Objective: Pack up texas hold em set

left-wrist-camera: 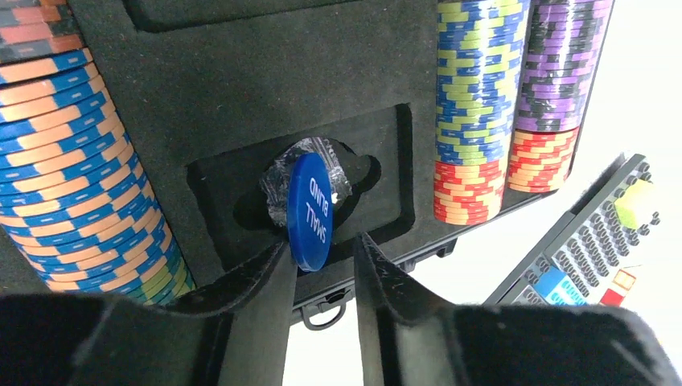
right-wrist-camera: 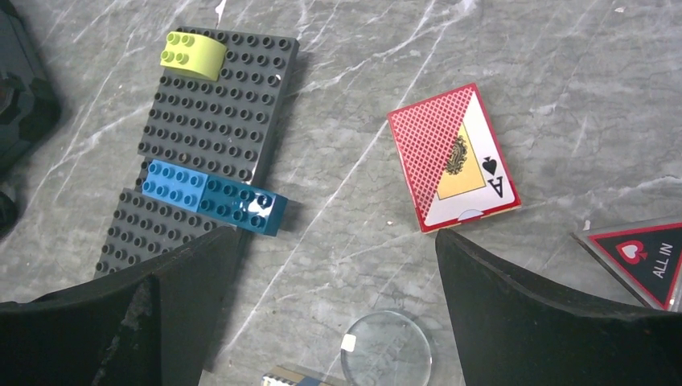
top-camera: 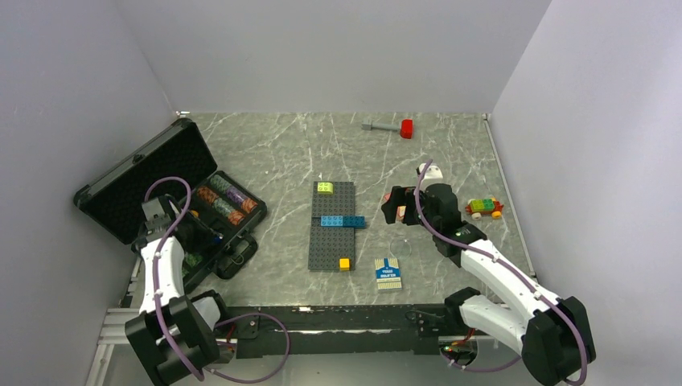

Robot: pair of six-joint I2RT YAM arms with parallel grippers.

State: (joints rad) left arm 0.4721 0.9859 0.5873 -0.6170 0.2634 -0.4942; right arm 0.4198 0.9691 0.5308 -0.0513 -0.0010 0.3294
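Note:
The black case (top-camera: 121,189) lies open at the left, with chip stacks (left-wrist-camera: 474,104) in its foam slots. In the left wrist view my left gripper (left-wrist-camera: 320,245) is open over a foam recess (left-wrist-camera: 378,193). A blue "SMALL BLIND" button (left-wrist-camera: 310,211) stands on edge there beside clear wrap, resting against one finger (left-wrist-camera: 269,269); the other finger is apart from it. My right gripper (right-wrist-camera: 334,241) is open above the table. The pink card pack (right-wrist-camera: 453,157) lies just beyond it, and the red-triangle "ALL IN" button (right-wrist-camera: 643,257) is to its right. The blue-white card pack (top-camera: 388,273) lies near the front.
A dark grey baseplate (top-camera: 331,241) with coloured bricks sits mid-table. A clear disc (right-wrist-camera: 386,347) lies under my right gripper. A red-headed hammer (top-camera: 394,127) is at the back, a small brick car (top-camera: 484,207) at the right and a white object (top-camera: 432,171) behind my right gripper.

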